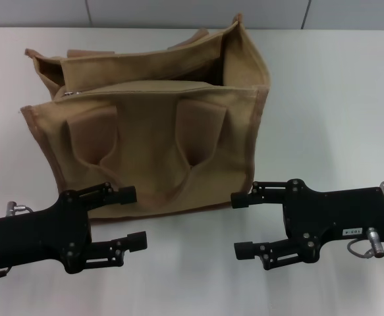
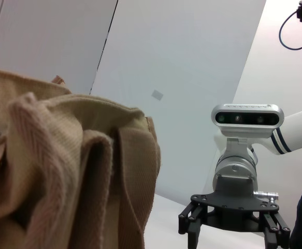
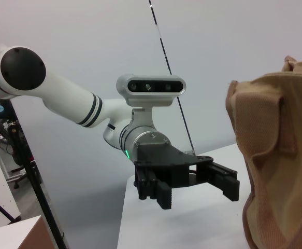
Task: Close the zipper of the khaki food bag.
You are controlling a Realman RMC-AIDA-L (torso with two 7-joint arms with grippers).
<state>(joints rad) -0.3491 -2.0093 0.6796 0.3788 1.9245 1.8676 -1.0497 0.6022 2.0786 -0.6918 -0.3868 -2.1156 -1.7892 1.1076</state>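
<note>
The khaki food bag (image 1: 159, 131) sits on the white table (image 1: 336, 99), and we'll place everything else off it. It's a boxy tote in coarse woven canvas with darker brown trim along the edges, and one of its two looped handles (image 1: 198, 138) flops down over the front panel. The top flap is not zipped across: the far right end gapes so we can see inside. The zipper (image 1: 72, 94) has its small silver slider at the bag's top left corner, with the tan track running right from there along the flap.

Our left gripper (image 1: 132, 218) hangs just in front of the bag's lower left corner, black ribbed fingers spread apart with nothing between them. Our right gripper (image 1: 243, 224) is just off the bag's lower right corner, jaws likewise spread and empty. Both point toward each other.
</note>
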